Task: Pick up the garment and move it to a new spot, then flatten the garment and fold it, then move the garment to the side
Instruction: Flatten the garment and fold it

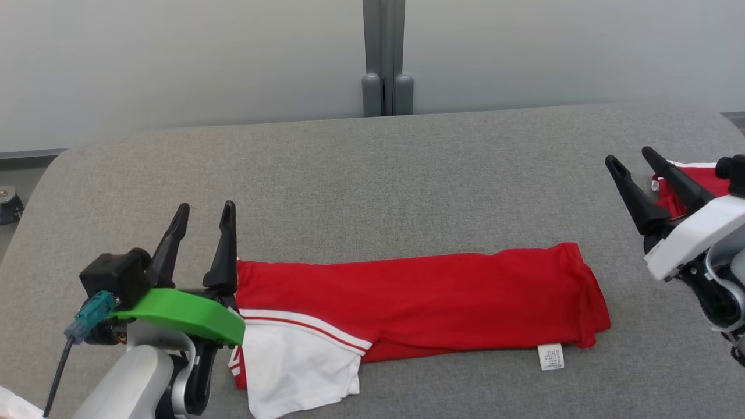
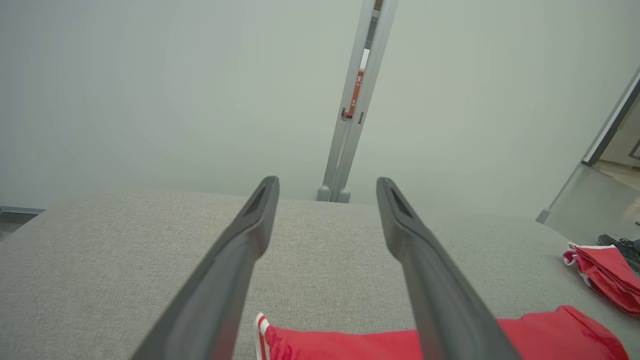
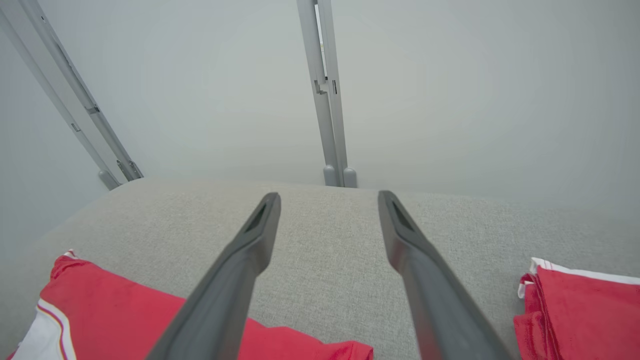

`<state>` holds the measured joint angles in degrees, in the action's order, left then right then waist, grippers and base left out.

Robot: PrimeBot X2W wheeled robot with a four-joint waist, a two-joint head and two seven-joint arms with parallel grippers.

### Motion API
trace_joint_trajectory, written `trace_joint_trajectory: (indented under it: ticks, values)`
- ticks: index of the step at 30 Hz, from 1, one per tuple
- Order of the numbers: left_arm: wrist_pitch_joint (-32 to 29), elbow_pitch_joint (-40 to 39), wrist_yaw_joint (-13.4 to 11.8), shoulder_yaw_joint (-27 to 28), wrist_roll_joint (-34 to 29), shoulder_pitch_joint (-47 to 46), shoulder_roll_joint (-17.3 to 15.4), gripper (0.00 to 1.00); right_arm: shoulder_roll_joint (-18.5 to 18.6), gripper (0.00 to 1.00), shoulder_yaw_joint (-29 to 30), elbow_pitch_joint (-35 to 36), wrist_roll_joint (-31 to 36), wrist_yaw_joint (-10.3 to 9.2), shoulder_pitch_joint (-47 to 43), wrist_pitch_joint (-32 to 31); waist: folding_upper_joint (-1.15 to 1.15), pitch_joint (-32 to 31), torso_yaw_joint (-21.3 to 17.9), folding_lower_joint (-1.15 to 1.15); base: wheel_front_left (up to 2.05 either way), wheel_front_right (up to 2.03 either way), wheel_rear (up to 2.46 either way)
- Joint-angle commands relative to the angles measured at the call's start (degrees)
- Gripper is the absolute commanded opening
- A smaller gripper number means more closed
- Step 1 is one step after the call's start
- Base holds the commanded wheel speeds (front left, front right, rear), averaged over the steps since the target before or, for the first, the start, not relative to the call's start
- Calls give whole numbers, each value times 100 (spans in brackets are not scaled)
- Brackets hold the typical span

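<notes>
wide open, nothing held

the left gripper (image 1: 206, 205) stands wide and empty at the left end of the garment (image 1: 442, 291), one finger just beside the red cloth. the right gripper (image 1: 629, 155) gapes empty too, well apart from its right end. the garment lies as a long folded strip on the grey table (image 1: 349, 174).

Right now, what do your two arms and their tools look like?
Each tool has two long, dark, tapering fingers. The left tool carries a bright green plate, a black block, a teal connector and a thin dark cable, on a pale forearm. The right tool has a white housing.
</notes>
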<state>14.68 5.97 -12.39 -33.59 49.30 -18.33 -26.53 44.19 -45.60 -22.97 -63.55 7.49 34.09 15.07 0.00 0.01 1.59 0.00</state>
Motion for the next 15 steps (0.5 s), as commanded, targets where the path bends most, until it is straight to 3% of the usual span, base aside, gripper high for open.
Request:
trace_joint_trajectory:
  ticks: [1, 5, 9, 15]
  values:
    - [43, 21, -33, 161, -131, 193, 123, 100, -239, 100, 382, 35, 337, -1, -453, 6, 0, -10, -14, 0, 0, 0, 0]
    - [50, -170, 159, 1017, -812, 671, 848, 100, -1088, 100, 2026, 436, 1469, -1, -1314, 9, 0, -12, -26, 0, 0, 0, 0]
    - [48, -258, 505, 1724, -1730, 1193, 1537, 100, -1897, 100, 3050, 855, 2269, -1, -2073, 10, 0, -20, -42, 0, 0, 0, 0]
    - [49, -317, 1115, 2344, -2930, 1814, 2205, 100, -2818, 100, 3809, 1450, 3180, -1, -2939, 11, 0, -16, -36, 0, 0, 0, 0]
